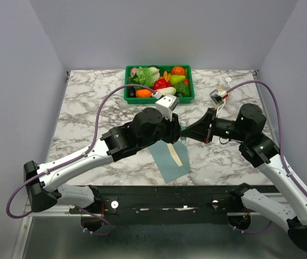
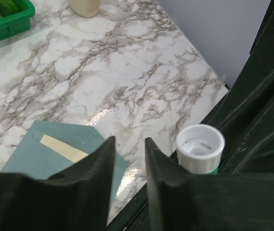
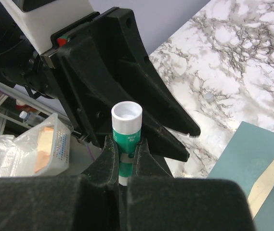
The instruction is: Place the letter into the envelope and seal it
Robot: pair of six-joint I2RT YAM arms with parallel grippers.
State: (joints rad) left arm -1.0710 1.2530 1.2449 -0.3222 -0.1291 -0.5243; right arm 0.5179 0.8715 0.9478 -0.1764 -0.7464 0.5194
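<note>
The teal envelope (image 1: pixel 169 159) lies flat on the marble table near the front edge. A narrow cream strip (image 1: pixel 175 155) crosses it, apparently the letter's edge; the rest of the letter is hidden. My right gripper (image 3: pixel 125 154) is shut on a green and white glue stick (image 3: pixel 126 130) with a white cap, held above the table behind the envelope. My left gripper (image 2: pixel 128 154) is open and empty, its fingers (image 3: pixel 141 86) facing the stick. The cap (image 2: pixel 200 147) sits just beside its right finger, outside the gap. The envelope (image 2: pixel 40 149) and strip (image 2: pixel 62 148) show below.
A green bin (image 1: pixel 129 89) of toy vegetables stands at the back centre. A small pale bottle (image 1: pixel 226 82) stands at the back right. Both arms meet over the table's middle. The black front rail (image 1: pixel 185 191) runs just below the envelope.
</note>
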